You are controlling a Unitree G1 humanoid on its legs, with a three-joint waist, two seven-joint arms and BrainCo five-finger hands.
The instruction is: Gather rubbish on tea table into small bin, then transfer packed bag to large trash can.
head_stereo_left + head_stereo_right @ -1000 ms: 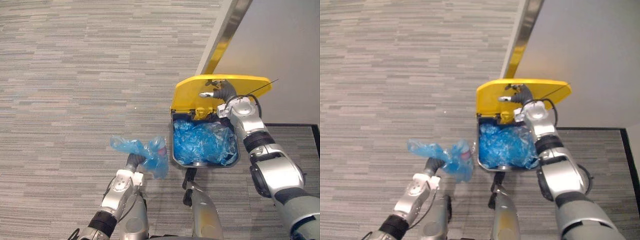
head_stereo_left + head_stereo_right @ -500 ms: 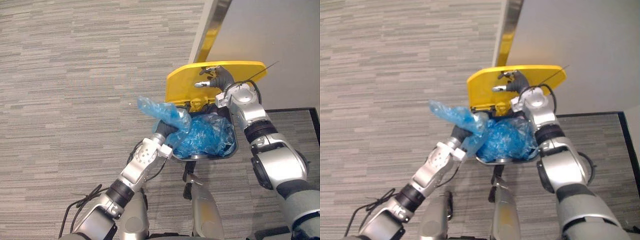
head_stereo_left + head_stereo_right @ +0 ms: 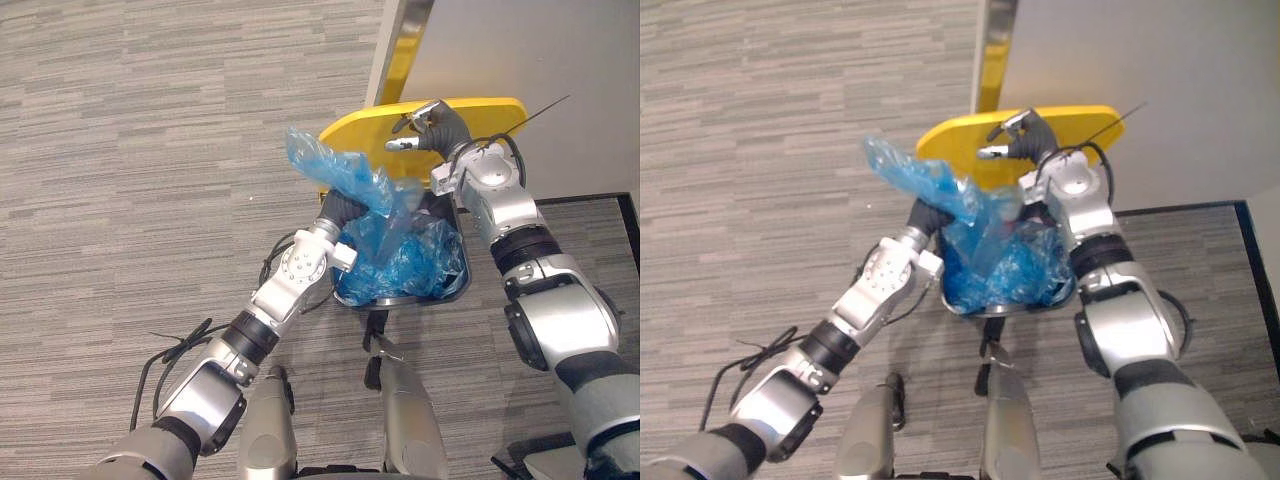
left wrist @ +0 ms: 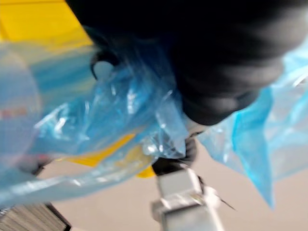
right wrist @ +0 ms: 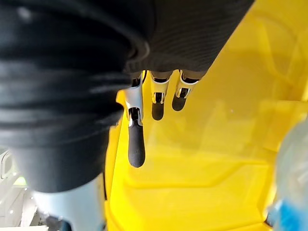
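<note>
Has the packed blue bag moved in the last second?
Yes. The packed bag went from left of the trash can to above its opening.

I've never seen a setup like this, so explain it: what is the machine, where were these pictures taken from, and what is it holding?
It is a humanoid robot with two silver arms. Two pictures look down from its head; the two close-ups come from cameras on its wrists. Its left hand clutches a crumpled blue bag above a trash can lined in blue. Its right hand rests open fingers against the raised yellow lid. Grey carpet lies around.
</note>
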